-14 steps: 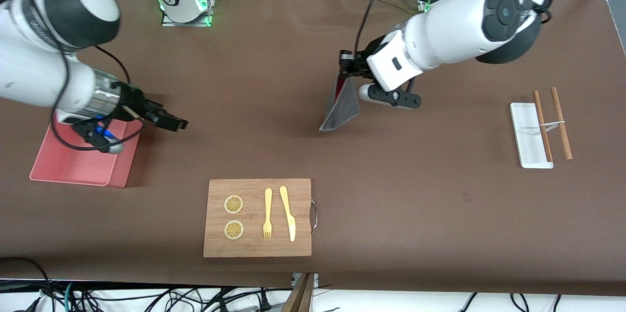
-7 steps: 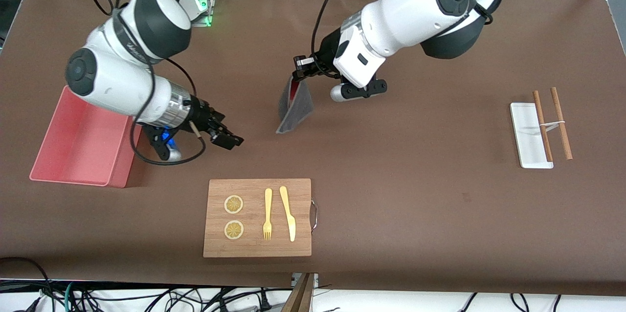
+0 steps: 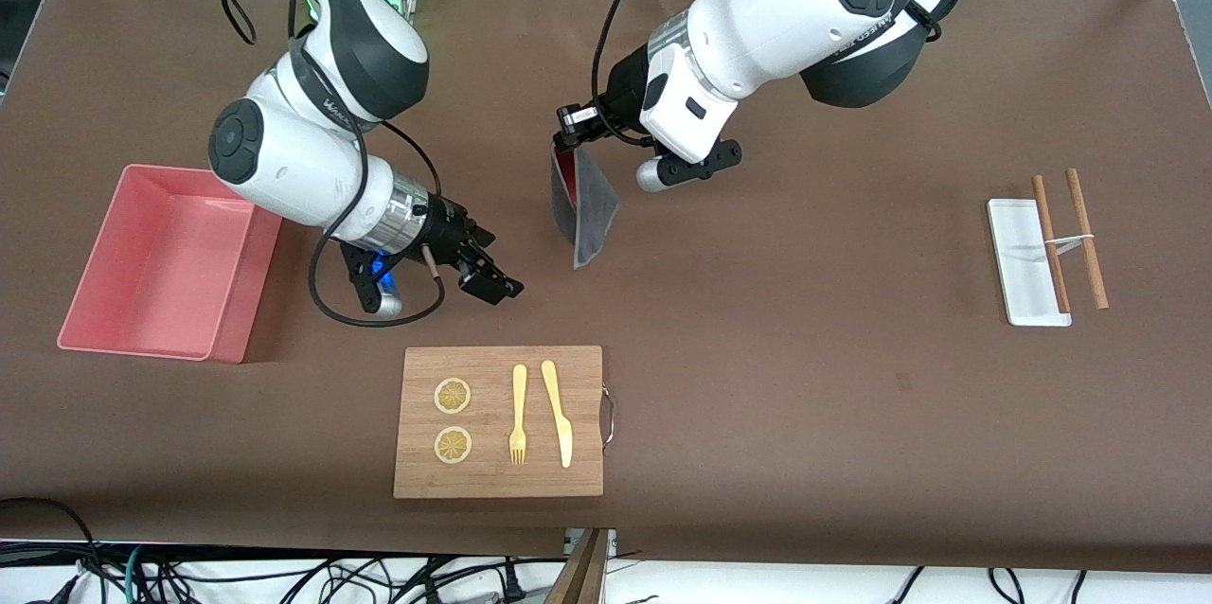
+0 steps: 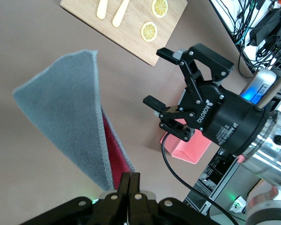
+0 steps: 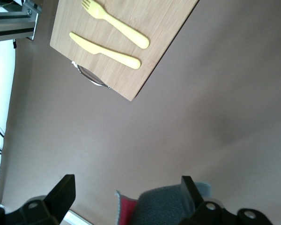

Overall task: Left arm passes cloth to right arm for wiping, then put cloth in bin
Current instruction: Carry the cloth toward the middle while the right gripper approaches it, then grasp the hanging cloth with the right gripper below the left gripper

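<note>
Grey cloth (image 3: 585, 206) now nearer right gripper (image 3: 496, 286)

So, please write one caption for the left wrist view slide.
Left gripper holds the hanging cloth as the open right gripper faces it.

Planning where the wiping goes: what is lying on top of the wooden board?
On the wooden board lie two lemon slices, a yellow fork and a yellow knife. Nothing covers it.

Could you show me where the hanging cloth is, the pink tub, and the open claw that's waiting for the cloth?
cloth (image 3: 589, 206): front view, on its grey face.
pink tub (image 3: 151, 249): front view, on its bare floor.
right arm's tool (image 3: 488, 275): front view, between its open fingertips.
</note>
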`<state>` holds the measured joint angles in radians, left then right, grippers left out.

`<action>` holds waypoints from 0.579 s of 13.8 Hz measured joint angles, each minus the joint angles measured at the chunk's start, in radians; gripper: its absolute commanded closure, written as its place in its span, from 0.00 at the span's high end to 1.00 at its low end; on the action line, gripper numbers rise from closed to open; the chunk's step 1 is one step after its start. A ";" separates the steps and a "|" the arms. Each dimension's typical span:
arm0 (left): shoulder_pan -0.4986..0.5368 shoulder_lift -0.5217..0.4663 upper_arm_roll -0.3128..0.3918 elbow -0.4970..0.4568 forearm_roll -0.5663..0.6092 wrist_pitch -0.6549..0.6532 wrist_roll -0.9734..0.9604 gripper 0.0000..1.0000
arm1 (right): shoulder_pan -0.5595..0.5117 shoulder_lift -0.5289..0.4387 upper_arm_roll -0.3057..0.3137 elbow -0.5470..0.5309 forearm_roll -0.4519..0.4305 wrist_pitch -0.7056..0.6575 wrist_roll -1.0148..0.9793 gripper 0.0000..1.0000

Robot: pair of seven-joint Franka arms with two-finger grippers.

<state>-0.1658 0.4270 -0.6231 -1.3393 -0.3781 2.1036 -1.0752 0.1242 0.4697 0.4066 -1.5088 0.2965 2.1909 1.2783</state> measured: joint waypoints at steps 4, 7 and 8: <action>0.000 0.000 0.000 0.000 0.000 0.000 0.000 0.00 | 0.023 0.012 0.005 0.000 0.000 0.027 0.006 0.99; 0.000 0.000 0.000 0.000 0.000 0.000 0.000 0.00 | 0.048 0.014 0.006 0.001 0.000 0.062 0.032 0.99; 0.000 0.000 0.000 0.001 0.000 0.000 0.000 0.00 | 0.056 0.017 0.007 0.001 0.000 0.069 0.038 0.99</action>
<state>-0.1658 0.4271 -0.6231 -1.3388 -0.3781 2.1037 -1.0754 0.1804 0.4868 0.4137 -1.5081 0.2966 2.2596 1.3160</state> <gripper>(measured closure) 0.982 0.004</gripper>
